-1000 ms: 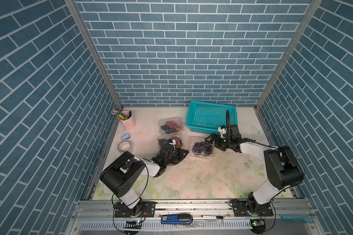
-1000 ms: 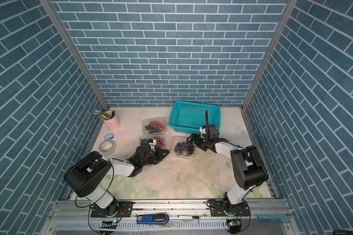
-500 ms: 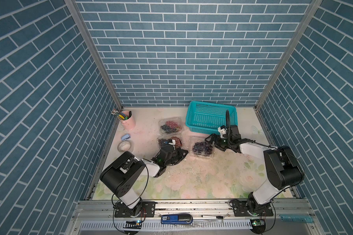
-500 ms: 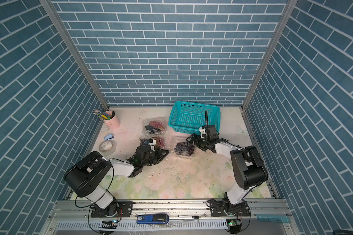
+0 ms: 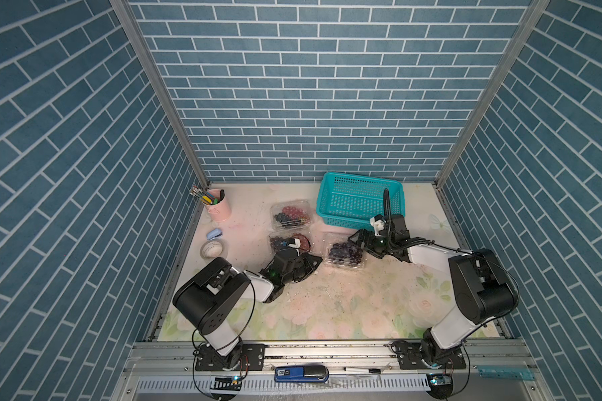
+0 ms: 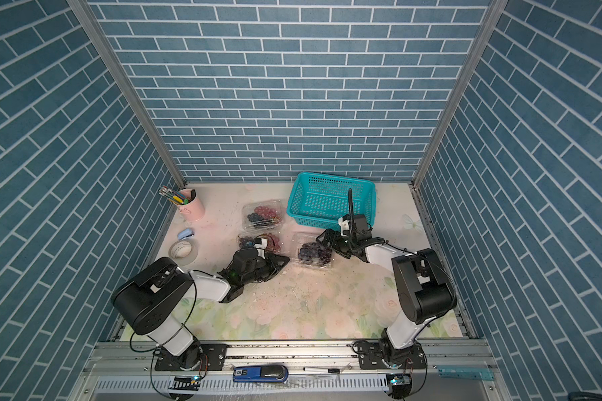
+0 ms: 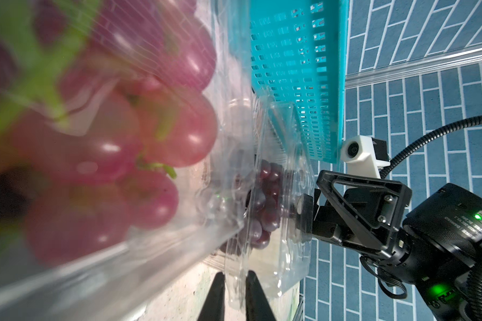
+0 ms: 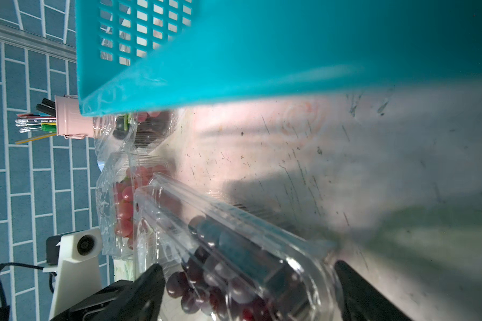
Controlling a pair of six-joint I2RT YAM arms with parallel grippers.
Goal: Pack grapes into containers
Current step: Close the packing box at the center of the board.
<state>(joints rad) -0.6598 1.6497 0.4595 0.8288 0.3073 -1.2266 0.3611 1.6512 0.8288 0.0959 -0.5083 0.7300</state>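
Observation:
Three clear containers lie on the floral mat, each holding grapes. The back one [image 5: 290, 215] has red and dark grapes, and so has the middle one [image 5: 289, 241]. The right container [image 5: 343, 255] holds dark purple grapes [image 8: 206, 289]. My left gripper [image 5: 318, 261] [image 7: 235, 278] is shut on the thin clear edge of the right container, at its left side. My right gripper [image 5: 362, 247] [image 8: 245, 278] is open wide, with one finger on each side of that container's right end. I cannot tell whether its fingers [image 8: 150, 280] press the walls.
A teal perforated basket [image 5: 360, 205] stands just behind my right gripper and fills the near part of the right wrist view. At the back left a pink cup of pens [image 5: 218, 206], a small blue object [image 5: 214, 234] and a tape roll [image 5: 212, 249] stand by the wall.

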